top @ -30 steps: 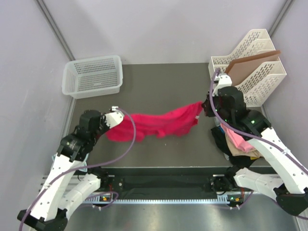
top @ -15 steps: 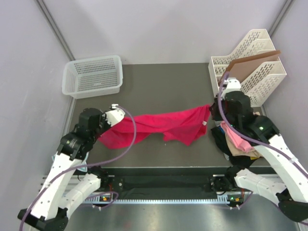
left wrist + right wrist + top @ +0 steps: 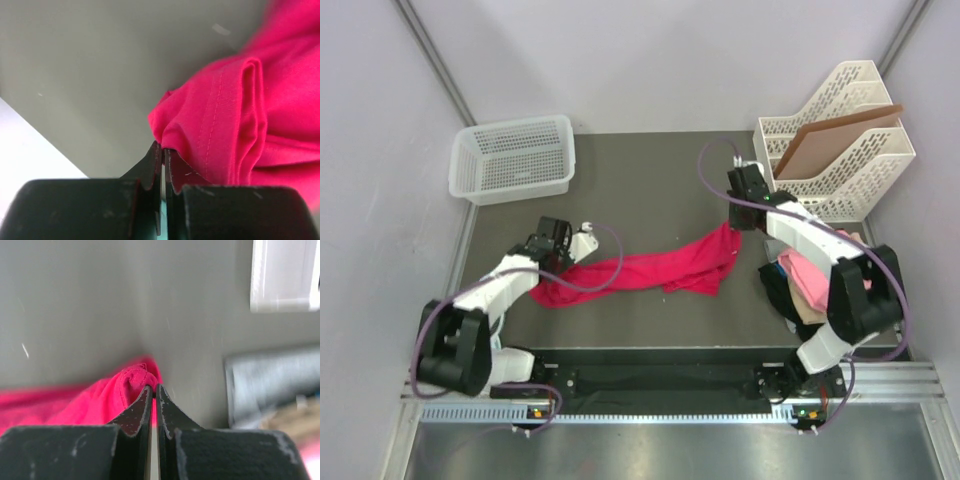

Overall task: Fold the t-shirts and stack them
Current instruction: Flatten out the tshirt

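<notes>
- Seeing the crimson t-shirt (image 3: 650, 268) lying as a long, bunched band across the middle of the table (image 3: 650, 175), running from left-near up toward right-far.
- Reading it as neither flat nor folded: twisted along its length, with a wider lobe drooping to the near side right of centre.
- Showing as bright, thin, soft knit in the left wrist view, with a double-stitched hem rolled over on itself into several layers.
- Pinching the left end with the left gripper (image 3: 162, 150), jaws closed down to a sliver on that hemmed fold.
- Pinching the opposite end with the right gripper (image 3: 154, 389), jaws likewise closed on a small puckered tip of cloth, low over the table.
- Judging the two-end hold as a lowering move: bringing opposite ends down together to lay the cloth on the table, still bunched, ahead of any fold.
- Judging the task as early: first fold not yet made on this shirt.
- Expecting slip risk, both grips taking very little cloth.
- Noting the pile of t-shirts (image 3: 810, 285) at the right edge, near the right arm: light pink on top, beige and black beneath, heaped rather than neatly stacked, well apart from the crimson one.
- Noting the white mesh basket (image 3: 510, 127) at far left and the white file rack (image 3: 865, 165) at far right, with a brown board (image 3: 830, 135) slotted in, neither touching any cloth.
</notes>
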Controlling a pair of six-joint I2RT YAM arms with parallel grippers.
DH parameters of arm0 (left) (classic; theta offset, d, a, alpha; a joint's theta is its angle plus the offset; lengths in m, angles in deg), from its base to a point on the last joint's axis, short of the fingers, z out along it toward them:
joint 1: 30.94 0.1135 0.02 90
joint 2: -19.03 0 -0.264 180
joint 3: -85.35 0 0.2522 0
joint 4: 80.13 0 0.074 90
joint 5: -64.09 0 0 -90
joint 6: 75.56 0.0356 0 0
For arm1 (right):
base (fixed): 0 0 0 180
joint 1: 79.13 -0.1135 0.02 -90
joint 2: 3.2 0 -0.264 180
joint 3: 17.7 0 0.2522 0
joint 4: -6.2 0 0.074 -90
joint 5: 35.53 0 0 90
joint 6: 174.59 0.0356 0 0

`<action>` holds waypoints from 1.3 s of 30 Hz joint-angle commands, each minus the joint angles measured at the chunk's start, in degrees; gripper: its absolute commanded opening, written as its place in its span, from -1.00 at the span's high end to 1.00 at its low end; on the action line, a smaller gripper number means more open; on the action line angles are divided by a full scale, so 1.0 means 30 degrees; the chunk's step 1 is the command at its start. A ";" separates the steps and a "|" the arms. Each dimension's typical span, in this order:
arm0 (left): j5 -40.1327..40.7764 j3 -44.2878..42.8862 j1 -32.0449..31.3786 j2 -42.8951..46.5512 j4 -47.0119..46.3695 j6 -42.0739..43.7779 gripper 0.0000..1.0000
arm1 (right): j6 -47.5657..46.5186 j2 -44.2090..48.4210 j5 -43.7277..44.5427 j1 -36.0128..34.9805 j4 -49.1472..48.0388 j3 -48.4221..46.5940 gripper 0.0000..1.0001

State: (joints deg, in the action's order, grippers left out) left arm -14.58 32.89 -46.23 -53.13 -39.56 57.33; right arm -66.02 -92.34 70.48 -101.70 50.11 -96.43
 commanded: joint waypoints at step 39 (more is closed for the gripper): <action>0.0148 -0.4064 0.3602 -0.5038 -0.4365 0.0702 1.00 | 0.3888 0.1093 -0.5160 -0.4196 -0.4248 0.4196 -0.01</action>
State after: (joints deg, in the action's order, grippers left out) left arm -13.66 20.01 -35.63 -69.96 -52.59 59.41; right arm -56.38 -88.38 56.92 -113.39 41.82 -83.45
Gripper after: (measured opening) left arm 0.021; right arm 0.523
